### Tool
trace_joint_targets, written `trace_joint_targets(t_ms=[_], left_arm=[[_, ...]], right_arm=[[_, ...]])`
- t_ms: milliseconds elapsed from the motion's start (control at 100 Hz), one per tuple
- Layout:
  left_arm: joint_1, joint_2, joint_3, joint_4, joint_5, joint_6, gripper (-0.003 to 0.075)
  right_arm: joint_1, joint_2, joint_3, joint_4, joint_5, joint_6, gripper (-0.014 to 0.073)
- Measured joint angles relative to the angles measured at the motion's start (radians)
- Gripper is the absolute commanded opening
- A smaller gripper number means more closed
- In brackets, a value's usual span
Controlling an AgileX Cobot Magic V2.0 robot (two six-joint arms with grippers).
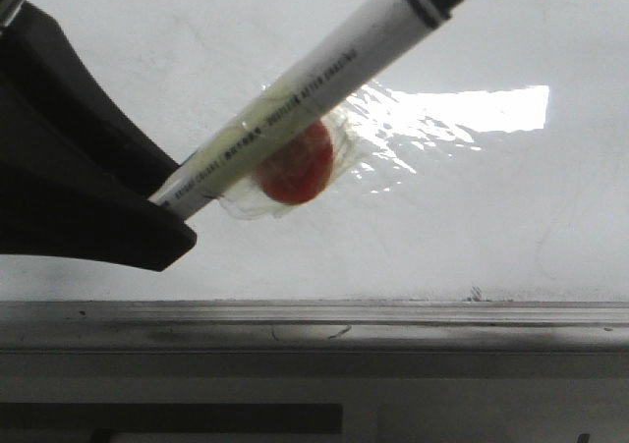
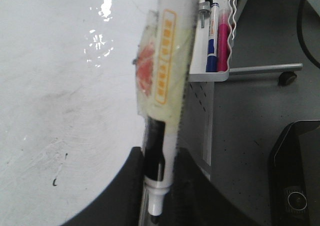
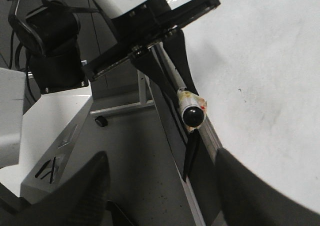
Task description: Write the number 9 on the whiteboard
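Glossy whiteboard (image 1: 147, 60) fills the background, with no number 9 seen on it. A marker (image 1: 324, 84) is held clenched by the left pincer (image 2: 155, 186), angled against the whiteboard for writing. The right pincer (image 3: 160, 196) is released, away from the whiteboard.

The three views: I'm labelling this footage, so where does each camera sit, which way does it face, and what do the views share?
Front: low, close to the whiteboard, facing it; left gripper holding the marker.
Left wrist: on the left arm, looking along the marker over the whiteboard; tray beyond; gripper fingers show.
Right wrist: on the right arm, beside the board, facing the left gripper; own gripper open.
Shared: the marker and whiteboard are in all three.
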Motion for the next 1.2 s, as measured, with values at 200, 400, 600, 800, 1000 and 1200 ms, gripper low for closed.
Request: trace_joint_targets(t_ms=[200,400,600,800,1000,1200], left_arm=[[0.0,0.0,0.0,0.0,0.0,0.009,-0.002],[0.0,0.0,0.0,0.0,0.0,0.009,-0.002],[0.0,0.0,0.0,0.0,0.0,0.009,-0.002],[0.0,0.0,0.0,0.0,0.0,0.011,-0.002],[0.0,0.0,0.0,0.0,0.0,0.011,-0.002],[0.0,0.0,0.001,0.0,0.013,0.018,-0.002]], right_arm=[[0.1,0.148,0.0,0.03,-0.105,-0.074,0.0401],[0.22,0.244,-0.002,0.068,-0.232,-0.13,0.0401],[0.359,0.315,-0.014,0.082,-0.397,-0.137,0.04],[0.429,0.372,-0.014,0.093,-0.486,-0.144,0.0398],[0.431,0.391,-0.014,0.158,-0.512,-0.145,0.0232],[0.431,0.429,-0.019,0.173,-0.522,-0.148,0.0064]])
